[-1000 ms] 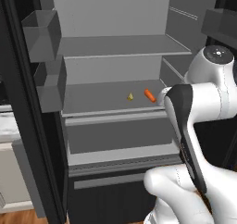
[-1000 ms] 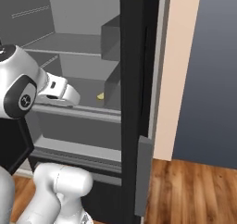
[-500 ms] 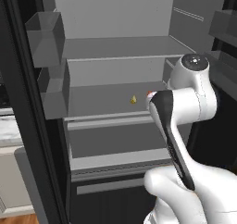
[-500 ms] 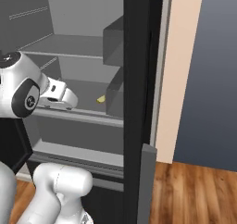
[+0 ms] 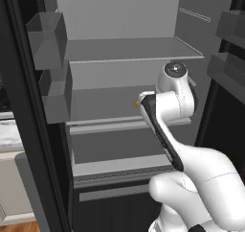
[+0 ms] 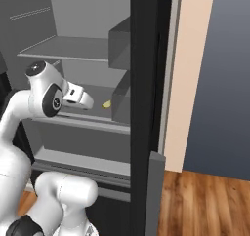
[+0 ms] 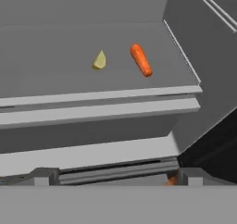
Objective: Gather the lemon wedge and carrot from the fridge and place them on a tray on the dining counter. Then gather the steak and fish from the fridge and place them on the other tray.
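The fridge stands open in front of me. On its middle shelf lie a small yellow lemon wedge and, just right of it, an orange carrot. In the hand view my gripper is open and empty, well short of the shelf's front edge, with its fingertips set wide apart. From the right base view my hand points at the lemon wedge from a short way off. In the left base view my arm hides the carrot, and the lemon wedge just peeks out beside it.
Grey door bins hang on the left door, and another bin sits on the right door. An upper shelf lies above the hand and a drawer front below the shelf. A beige wall panel stands beyond the right door.
My arm has swung left across the shelf front and now covers the carrot in the left base view. The gripper stayed open. The lemon wedge and carrot have not moved.
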